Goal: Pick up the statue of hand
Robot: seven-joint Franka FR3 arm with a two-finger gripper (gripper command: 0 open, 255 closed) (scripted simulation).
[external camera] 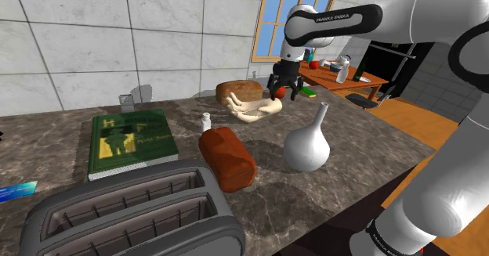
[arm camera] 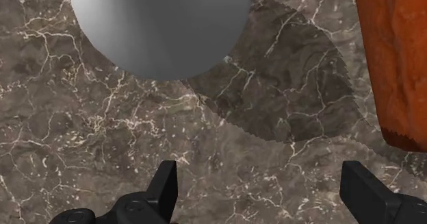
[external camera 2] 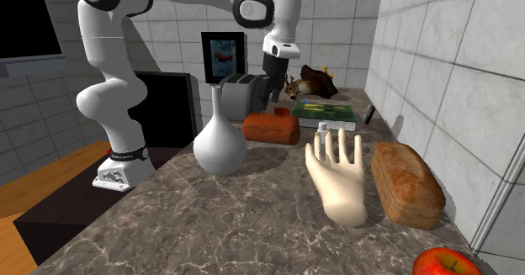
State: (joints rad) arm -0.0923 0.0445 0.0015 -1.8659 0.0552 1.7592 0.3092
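Black end effector (arm camera: 259, 169) | wide open | empty | over marbled counter (arm camera: 102, 133)

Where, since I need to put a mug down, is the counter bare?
Widest bare marble: the second exterior view's foreground, bordered by the white vase, the hand statue and the counter's edge. A smaller patch lies between vase and reddish loaf. Crowded: toaster, green book and loaf sit close together.

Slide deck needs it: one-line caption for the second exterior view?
Open gripper hangs high over the marbled counter; cream hand statue untouched in front beside bread loaf.
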